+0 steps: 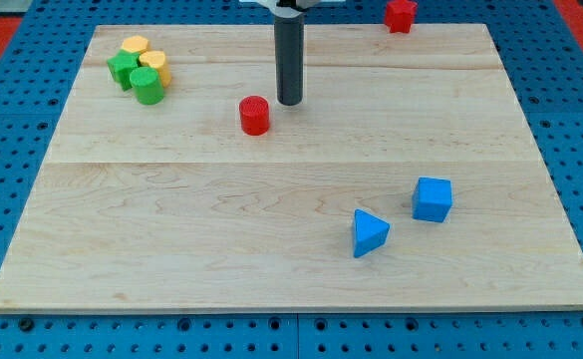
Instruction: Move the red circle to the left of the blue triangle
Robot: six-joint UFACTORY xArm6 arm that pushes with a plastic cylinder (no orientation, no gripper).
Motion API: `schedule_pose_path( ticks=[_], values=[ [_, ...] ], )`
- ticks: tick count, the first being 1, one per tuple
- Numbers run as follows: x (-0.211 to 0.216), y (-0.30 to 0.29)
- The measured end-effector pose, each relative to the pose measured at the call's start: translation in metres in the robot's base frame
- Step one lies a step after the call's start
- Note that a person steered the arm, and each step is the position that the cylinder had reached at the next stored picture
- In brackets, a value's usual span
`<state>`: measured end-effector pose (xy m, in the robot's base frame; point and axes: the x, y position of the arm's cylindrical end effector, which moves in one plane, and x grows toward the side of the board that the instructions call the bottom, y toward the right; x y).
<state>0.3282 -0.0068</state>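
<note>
Rod (289, 55) is coming down from the view's top, dark and straight, with my tip (289, 103) sitting on the wooden board (271, 259) just to the view's right of the red circle (254, 115) and slightly above it; a thin gap is showing between them, so not touching as far as I can tell. No jaws on this rig, so open/closed isn't applying here, nothing is being clamped

Red circle is standing upright in the board's upper middle. Blue triangle (370, 233) is lying well apart from it, down toward the view's lower right. Blue cube (432, 199) is sitting near the triangle, to its upper right, with a clear gap between the two

Upper-left corner is holding a tight cluster: yellow block (135, 46) at the top, second yellow block (155, 66) to the right, green block (124, 68) at the left, green cylinder (147, 86) at the bottom. They're looking packed against each other; exact shapes of the yellow ones and the left green one aren't resolving

Red block (401, 14) is sitting at the view's top edge, right of the rod, partly off the board's far edge onto the blue perforated table (570, 120); shape unclear

No readable text, labels or brand marks showing anywhere. No containers in frame; all blocks are resting directly on the board surface, apart from that red one at the edge
</note>
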Motion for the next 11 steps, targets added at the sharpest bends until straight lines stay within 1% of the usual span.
schedule_pose_path(
  ticks=[1, 2, 3, 4, 6, 7, 9, 10, 11],
  values=[
    [-0.020, -0.060],
    [-0.001, -0.084],
    [0.026, -0.048],
    [0.039, 0.001],
    [0.077, 0.002],
    [0.106, 0.000],
    [0.156, 0.038],
    [0.172, 0.050],
    [0.152, -0.001]
  ],
)
